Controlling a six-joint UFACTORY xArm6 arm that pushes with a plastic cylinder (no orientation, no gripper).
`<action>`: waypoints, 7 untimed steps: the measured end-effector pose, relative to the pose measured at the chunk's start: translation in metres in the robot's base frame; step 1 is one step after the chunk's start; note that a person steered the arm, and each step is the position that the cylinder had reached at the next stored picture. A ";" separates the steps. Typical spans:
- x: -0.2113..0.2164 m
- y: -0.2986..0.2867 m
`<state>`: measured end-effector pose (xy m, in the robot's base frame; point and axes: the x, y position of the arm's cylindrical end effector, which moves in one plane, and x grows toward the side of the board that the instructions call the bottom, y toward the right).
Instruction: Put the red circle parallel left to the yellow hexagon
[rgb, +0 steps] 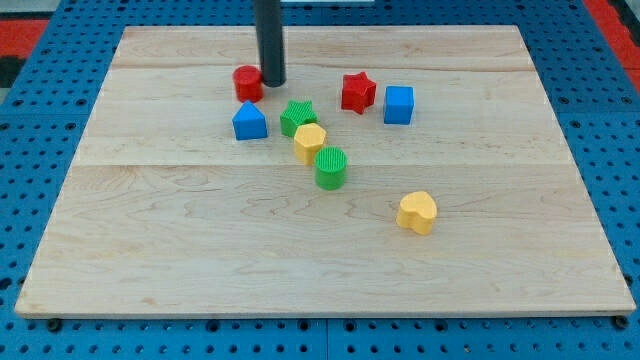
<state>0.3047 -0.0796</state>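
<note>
- Surface (150, 250): a pale wooden board set on a blue pegboard; most blocks lie in its upper middle part.
- Red circle (247, 83): a short cylinder, leftmost of the task's pieces, placed toward the view's top and above the blue triangular block (249, 121). It is judged light, rigid and smooth-sided, so it may roll off a push that is not centred.
- My tip (273, 82): the end effector is a plain rod without jaws, so nothing is gripped; it is seen touching, or just beside, the red circle's right flank.
- Green star (297, 115), yellow hexagon (309, 142) and green cylinder (331, 167): a close diagonal chain; the hexagon lies below and to the right of the red circle.
- Red star (357, 92) and blue cube (398, 104): just beside each other, further right.
- Yellow heart (417, 212): apart, toward the view's lower right.
- Handling note: contact is best made on the circle's upper side, past the blue block.
</note>
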 end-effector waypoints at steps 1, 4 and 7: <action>0.004 -0.035; -0.024 -0.087; 0.044 -0.086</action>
<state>0.3488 -0.1656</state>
